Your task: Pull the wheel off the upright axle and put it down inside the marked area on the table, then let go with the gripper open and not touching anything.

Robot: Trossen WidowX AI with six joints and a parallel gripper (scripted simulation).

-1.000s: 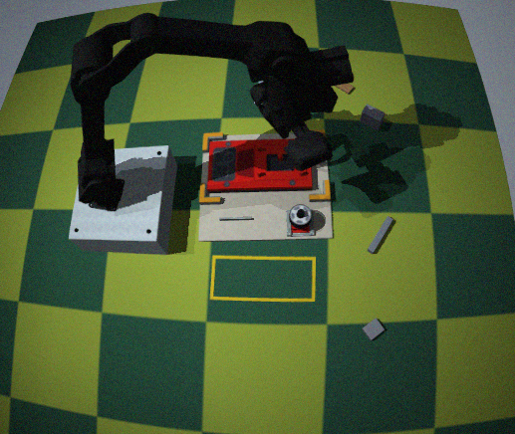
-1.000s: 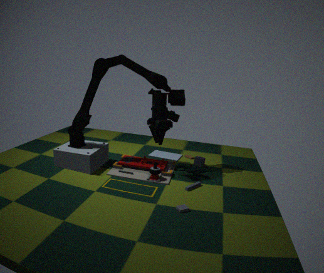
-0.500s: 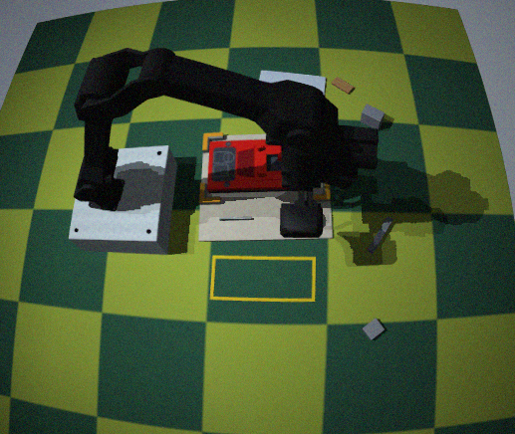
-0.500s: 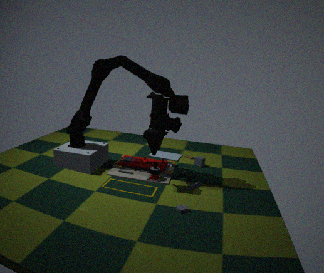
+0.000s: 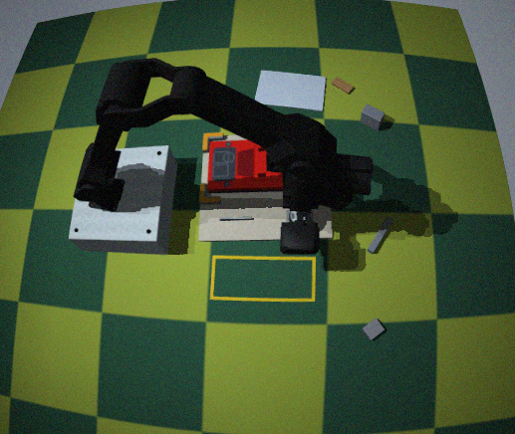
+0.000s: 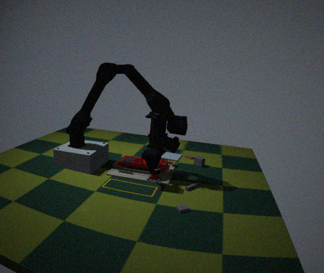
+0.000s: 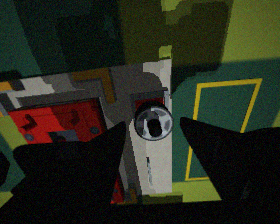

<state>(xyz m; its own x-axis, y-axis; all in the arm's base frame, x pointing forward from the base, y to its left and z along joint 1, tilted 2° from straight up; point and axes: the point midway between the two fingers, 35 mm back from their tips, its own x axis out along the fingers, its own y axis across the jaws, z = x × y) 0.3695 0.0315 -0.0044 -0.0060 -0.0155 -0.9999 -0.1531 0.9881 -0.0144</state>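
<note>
Fingers of my gripper (image 5: 298,219) (image 6: 154,170) (image 7: 153,121) stand wide apart, with nothing clamped between them. They point down over the beige board (image 5: 262,231) (image 6: 114,173) (image 7: 162,172), and my wrist view shows a fingertip on either side of the silver-rimmed wheel (image 5: 294,216) (image 7: 166,123). I see the wheel above its small red mount (image 6: 153,177) (image 7: 149,102), around the dark upright axle (image 7: 154,128); I cannot tell how deep my fingertips reach beside it. Just beside the board lies the marked area (image 5: 263,300) (image 6: 128,191) (image 7: 194,115), outlined in yellow, and the wheel is outside it. A red panel (image 5: 248,185) (image 6: 130,161) (image 7: 48,117) lies between orange corner pieces, and a thin metal pin (image 5: 237,218) (image 7: 149,170) rests on the board's bare strip. My arm stands on a pale box (image 5: 132,224) (image 6: 74,161).
</note>
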